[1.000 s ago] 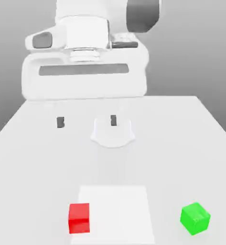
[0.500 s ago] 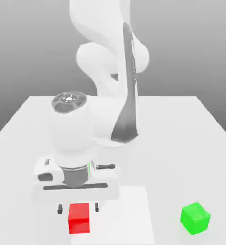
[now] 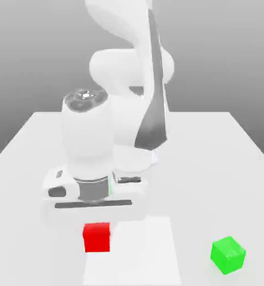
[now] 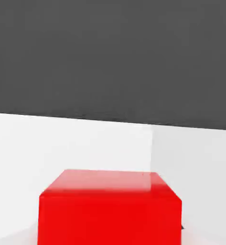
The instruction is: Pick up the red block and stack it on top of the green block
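The Panda's gripper (image 3: 96,236) is closing firmly on the red block (image 3: 97,241), w/ the block sitting between the fingers, well apart from the green block (image 3: 228,255) & toward the exterior view's left of it. The arm is prob. working on the lift now, so the next move is calling for height first: straight up, w/ the red block's underside clearing the green block's top before any travel sideways. The grip is needing to stay firm & level, since a tilt is risking an off-centre landing. The green block is standing turned, a corner facing the exterior cam, so the wrist is prob. wanting a small twist to line up faces over it. Lowering is calling for a slow approach, centred over the green block, & release only once the faces are meeting flat; going too low too soon is risking a nudge, opening too high a bounce. As for the surface, the pale table (image 3: 195,195) is spreading flat under & around the green block, w/ a whiter rectangular patch (image 3: 139,257) lying toward the exterior view's left of it. Bkgd.: a plain grey backdrop (image 3: 223,56) is rising beyond the green block, past the table's far edge.
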Controlling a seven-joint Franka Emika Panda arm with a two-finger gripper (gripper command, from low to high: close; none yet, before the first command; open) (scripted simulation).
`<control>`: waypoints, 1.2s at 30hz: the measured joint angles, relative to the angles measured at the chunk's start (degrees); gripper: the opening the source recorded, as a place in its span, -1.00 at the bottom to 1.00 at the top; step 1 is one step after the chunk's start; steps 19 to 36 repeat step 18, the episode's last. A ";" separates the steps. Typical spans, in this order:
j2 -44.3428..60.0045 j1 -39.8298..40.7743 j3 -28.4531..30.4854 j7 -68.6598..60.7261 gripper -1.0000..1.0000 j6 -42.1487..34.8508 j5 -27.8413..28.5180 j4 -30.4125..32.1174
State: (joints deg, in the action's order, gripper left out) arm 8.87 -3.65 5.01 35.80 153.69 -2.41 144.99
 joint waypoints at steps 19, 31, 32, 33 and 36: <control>7.57 -17.25 -9.67 26.09 1.00 2.96 5.68 -4.72; 7.57 -17.25 -9.67 26.09 1.00 2.96 5.68 -4.72; 7.57 -17.25 -9.67 26.09 1.00 2.96 5.68 -4.72; 7.57 -17.25 -9.67 26.09 1.00 2.96 5.68 -4.72; 7.57 -17.25 -9.67 26.09 1.00 2.96 5.68 -4.72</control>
